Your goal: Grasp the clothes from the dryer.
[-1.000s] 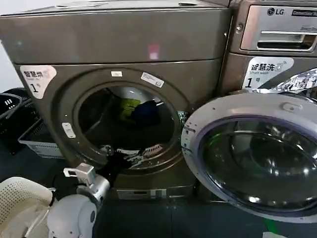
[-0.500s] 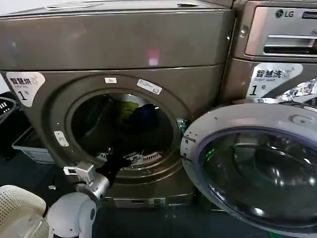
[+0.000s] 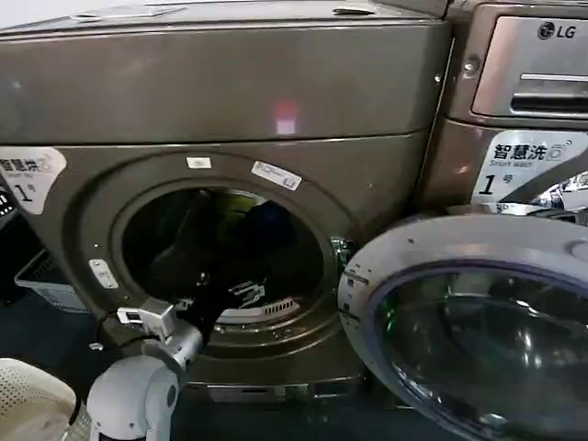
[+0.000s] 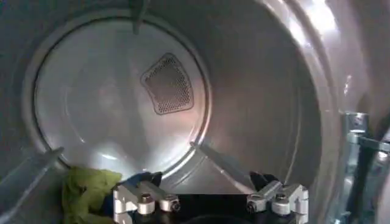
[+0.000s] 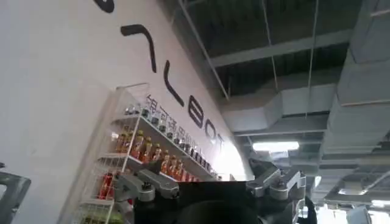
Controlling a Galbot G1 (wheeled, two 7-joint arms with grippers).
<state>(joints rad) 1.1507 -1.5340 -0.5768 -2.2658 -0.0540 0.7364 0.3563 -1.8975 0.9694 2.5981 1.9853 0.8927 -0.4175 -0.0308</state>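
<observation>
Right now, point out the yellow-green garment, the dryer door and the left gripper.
Yellow-green garment (image 4: 86, 190), left wrist view, middle of the crumpled fabric.
Dryer door (image 3: 459, 241), head view, top of its silver rim.
Left gripper (image 4: 210, 201), left wrist view, midway between its fingertips.

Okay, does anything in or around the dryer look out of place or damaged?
Nothing stands out. The dryer door hangs open, the clothes lie at the drum's back, and the left gripper is open inside.

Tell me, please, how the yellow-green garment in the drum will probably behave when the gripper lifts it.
The yellow-green garment lies crumpled on the drum floor, so it is probably floppy and will droop. It looks small and thin, likely light. The left gripper, open, may also catch the dark garment touching it.
</observation>
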